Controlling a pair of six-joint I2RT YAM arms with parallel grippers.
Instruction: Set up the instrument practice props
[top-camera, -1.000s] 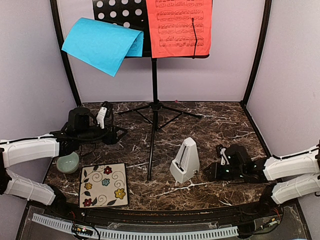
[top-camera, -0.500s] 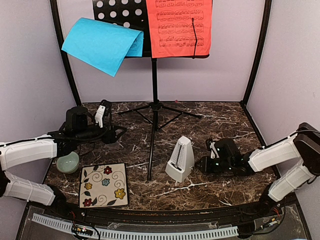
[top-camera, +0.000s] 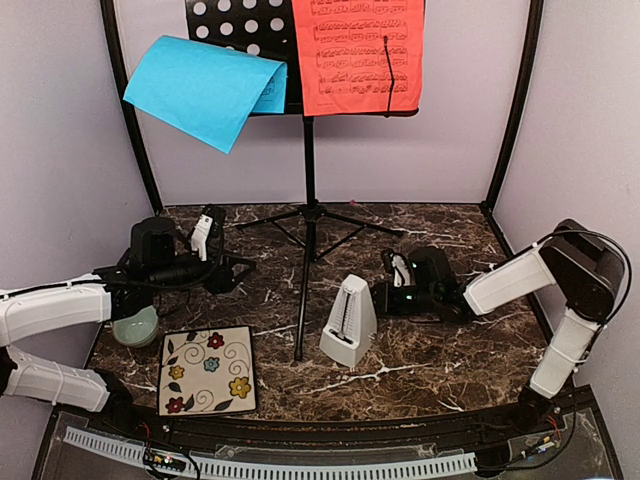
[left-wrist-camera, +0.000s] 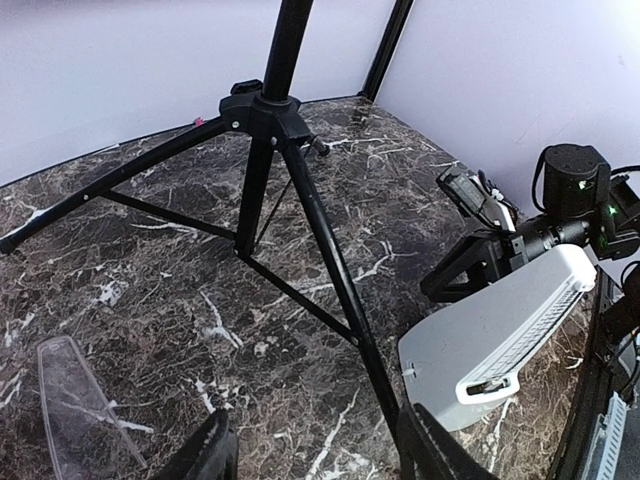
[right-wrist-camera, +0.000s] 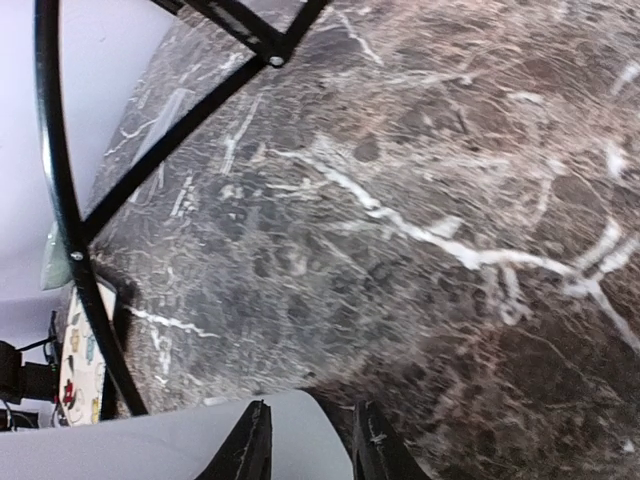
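Marble-patterned tabletop (top-camera: 450, 350), lilac walls behind. From the top camera I see the music stand (top-camera: 308, 200) at the far centre on its tripod, with the blue sheet (top-camera: 200, 90) drooping off its left side and the red sheet (top-camera: 360, 55) flat on its right. The metronome (top-camera: 348, 322) stands near centre, right of the stand's near leg. My right gripper (top-camera: 386, 290) sits just beside it on the right. My left gripper (top-camera: 236, 272) hovers at the left, beyond the green bowl (top-camera: 135, 325) and the floral tile (top-camera: 207, 370).

On the left wrist camera, the fingers (left-wrist-camera: 215, 455) stand well apart with nothing between them, facing the tripod.

On the right wrist camera, the fingers (right-wrist-camera: 250, 445) are only narrowly apart with the metronome's pale face showing at them. They do not actually clamp it.
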